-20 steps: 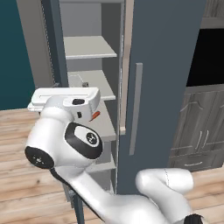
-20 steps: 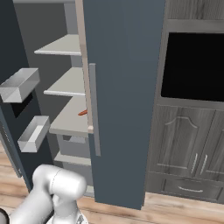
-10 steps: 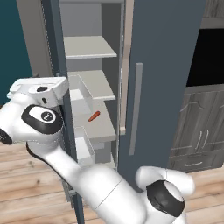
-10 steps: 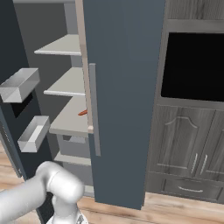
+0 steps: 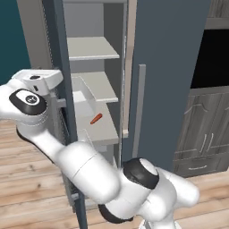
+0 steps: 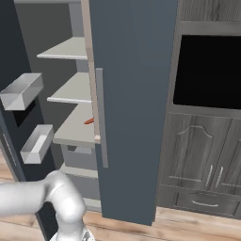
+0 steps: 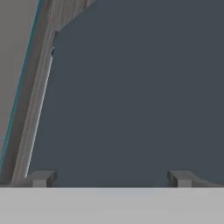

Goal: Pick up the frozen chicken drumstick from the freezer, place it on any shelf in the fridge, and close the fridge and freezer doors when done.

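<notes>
My gripper [image 7: 111, 178] is open, its two fingertips wide apart with nothing between them, facing a flat dark slate-blue door face [image 7: 131, 96] at close range. In the left base view my white hand [image 5: 42, 79] sits to the left of the open freezer door [image 5: 60, 67], at its outer side. The freezer [image 5: 91, 47] stands open with pale shelves [image 6: 70, 49]; a thin orange-red stick [image 5: 96, 118] lies on its lower shelf [image 6: 75, 129]. The fridge door [image 5: 170, 67] covers the right-hand column, its bar handle [image 6: 101, 117] facing me. The frozen chicken drumstick is out of view.
Two white bins [image 6: 21, 91] [image 6: 37, 142] hang inside the open freezer door [image 6: 7, 28]. A black oven panel [image 6: 209, 73] and grey cabinet doors [image 6: 202, 160] stand to the right. My arm's elbow [image 5: 89, 174] bulks low before the freezer. A teal wall [image 5: 9, 36] is at left.
My arm has swung left, from in front of the freezer shelves to the outer side of the open freezer door. The gripper has stayed open.
</notes>
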